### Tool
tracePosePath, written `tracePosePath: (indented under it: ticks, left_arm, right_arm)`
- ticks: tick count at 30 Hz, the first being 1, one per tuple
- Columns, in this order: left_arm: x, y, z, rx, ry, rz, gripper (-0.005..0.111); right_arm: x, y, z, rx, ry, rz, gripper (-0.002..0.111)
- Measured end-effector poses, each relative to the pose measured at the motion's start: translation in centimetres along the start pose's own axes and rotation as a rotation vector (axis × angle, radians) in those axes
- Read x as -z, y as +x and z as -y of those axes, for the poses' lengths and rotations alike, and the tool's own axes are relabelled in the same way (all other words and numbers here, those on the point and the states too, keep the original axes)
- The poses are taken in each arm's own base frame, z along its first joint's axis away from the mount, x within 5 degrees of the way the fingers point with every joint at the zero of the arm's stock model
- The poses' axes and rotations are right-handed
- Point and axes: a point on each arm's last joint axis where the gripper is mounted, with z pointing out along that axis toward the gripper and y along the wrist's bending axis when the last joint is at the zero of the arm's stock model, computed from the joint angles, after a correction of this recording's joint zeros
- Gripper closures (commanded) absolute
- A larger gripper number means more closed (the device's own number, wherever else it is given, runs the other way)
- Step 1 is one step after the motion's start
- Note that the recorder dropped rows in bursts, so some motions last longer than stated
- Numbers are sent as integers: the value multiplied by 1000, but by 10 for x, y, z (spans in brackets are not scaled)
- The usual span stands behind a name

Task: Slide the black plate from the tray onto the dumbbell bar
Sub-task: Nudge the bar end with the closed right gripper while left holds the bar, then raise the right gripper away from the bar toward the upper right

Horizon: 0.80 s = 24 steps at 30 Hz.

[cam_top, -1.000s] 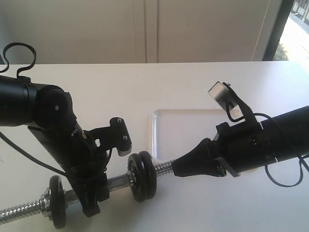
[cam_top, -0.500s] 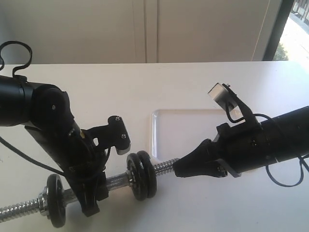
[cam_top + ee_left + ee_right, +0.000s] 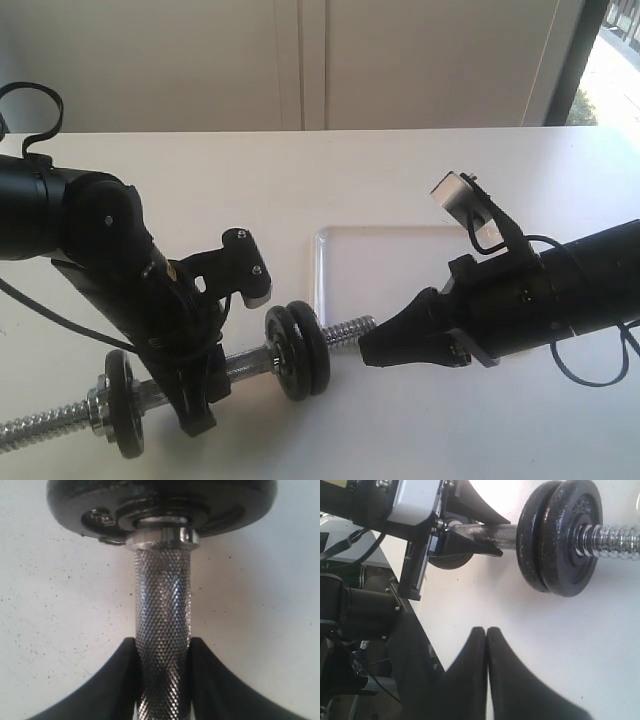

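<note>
Overview from the exterior camera: the left end effector is clamped on the knurled middle of the dumbbell bar, which lies across the white surface from 8 o'clock to 2 o'clock. The black plate sits on the bar, flush against an inner disc, with the bare threaded end beyond it. The tray, at 1 o'clock from the plate, shows nothing in it. The right end effector hangs at 3 o'clock of the plate, just off the thread tip, fingers pressed together.

Left wrist view: both black fingers pinch the knurling, with a collared disc farther along the bar.

Right wrist view: the fingers meet with nothing between them.

The plate looks seated. To finish well, hold the bar level with the left arm so the plate cannot creep outward, and draw the right straight away along the bar's axis.
</note>
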Motion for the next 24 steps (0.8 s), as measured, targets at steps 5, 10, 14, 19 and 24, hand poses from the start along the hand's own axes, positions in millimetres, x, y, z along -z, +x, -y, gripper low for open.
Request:
tracePosePath:
  ticks: [5, 10, 14, 19, 24]
  left_arm:
    - [0, 0, 0, 10, 5, -5, 107]
    - [0, 1, 1, 13, 13, -13, 107]
    - [1, 2, 2, 15, 25, -26, 107]
    - [1, 4, 4, 17, 41, -42, 107]
    - [-2, 5, 5, 20, 58, -62, 107]
  right_arm:
    - [0, 0, 0, 0, 0, 0, 108]
    - [0, 0, 0, 3, 2, -5, 108]
    - [0, 1, 0, -4, 3, -7, 108]
    - [1, 0, -1, -3, 5, -3, 108]
    - [14, -6, -15, 66, 58, 89, 108]
